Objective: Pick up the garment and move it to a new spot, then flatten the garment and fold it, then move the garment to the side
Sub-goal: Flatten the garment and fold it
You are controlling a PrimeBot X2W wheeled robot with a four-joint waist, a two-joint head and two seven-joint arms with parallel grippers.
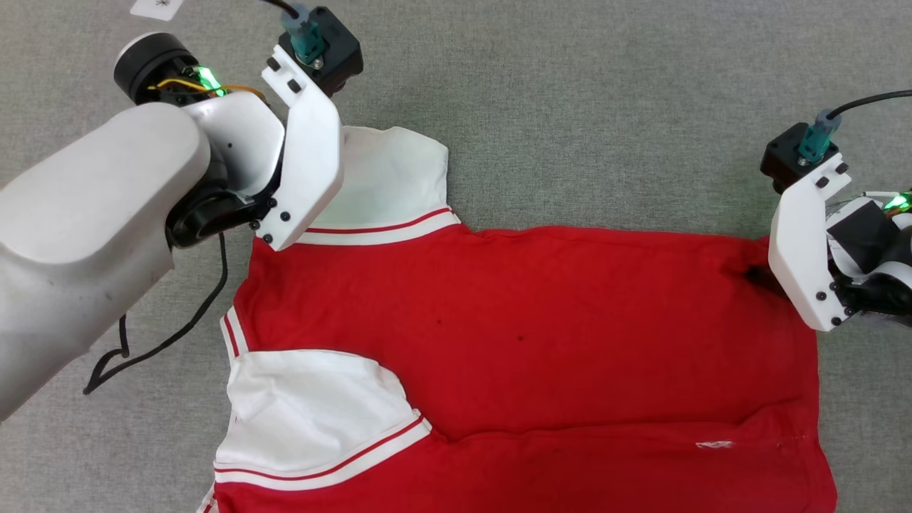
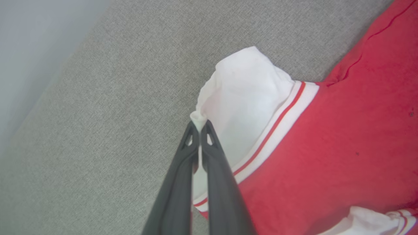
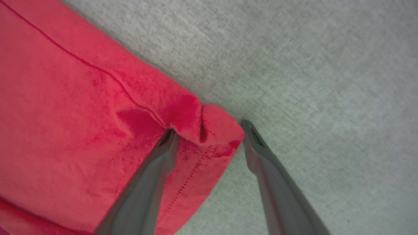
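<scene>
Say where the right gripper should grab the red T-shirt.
The puckered hem corner of the red T-shirt, approached from the grey cloth surface side. It bunches up between the open fingers of the right gripper: one over the fabric, one past the edge.

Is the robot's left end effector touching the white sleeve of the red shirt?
Touching. The left wrist view shows the left end effector pinched shut on the edge of the white sleeve.

readable text: none | white card [image 1: 157,7], top edge of head view: dark mark, too small to read | fingers [image 3: 258,143], right wrist view: faint marking by one tip, illegible
</scene>
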